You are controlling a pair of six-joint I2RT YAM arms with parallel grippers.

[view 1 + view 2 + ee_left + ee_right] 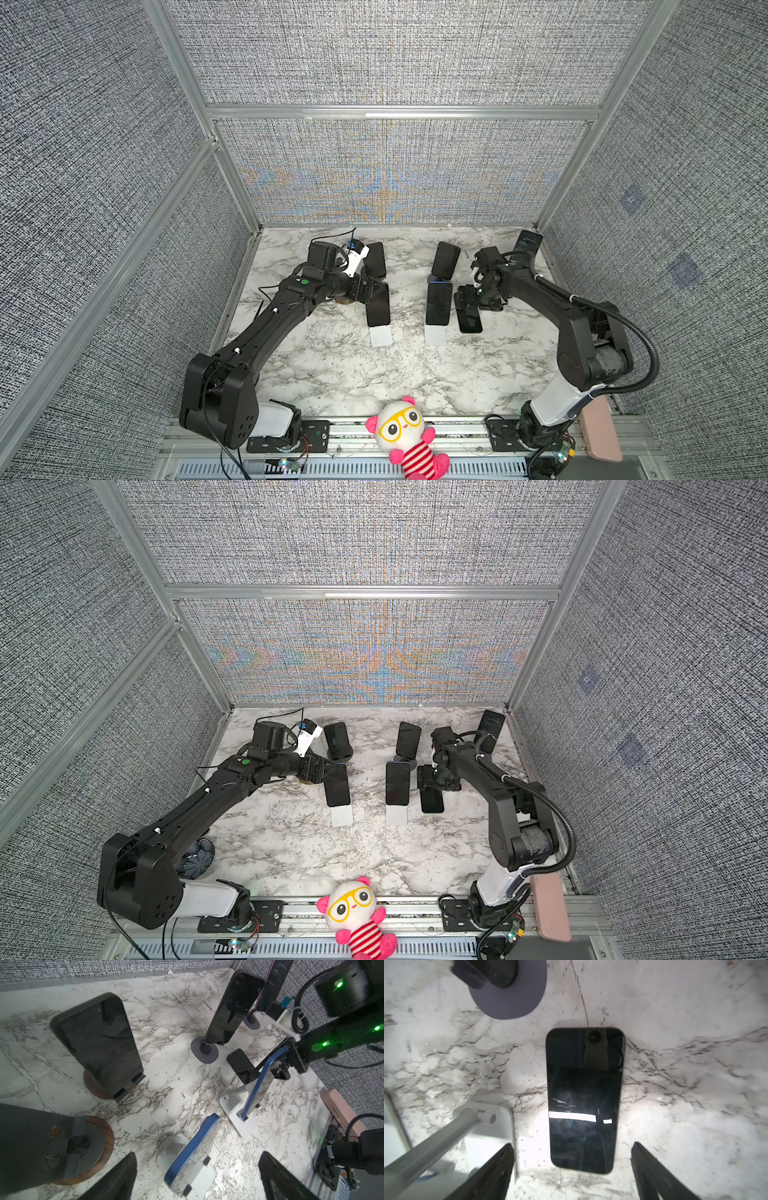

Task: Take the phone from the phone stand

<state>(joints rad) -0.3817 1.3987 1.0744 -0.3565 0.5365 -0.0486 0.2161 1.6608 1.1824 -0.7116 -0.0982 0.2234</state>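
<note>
While left fingers (120, 1178) and right fingers (658, 1172) gape, blue phone (191, 1147) rests in white stand (199, 1175).

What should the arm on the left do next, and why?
Probably close the left tool on the blue-edged phone: its fingers stand open either side of that phone, which leans on its white stand. The right tool is open above a black phone lying flat on the marble table, so that one looks done.
</note>
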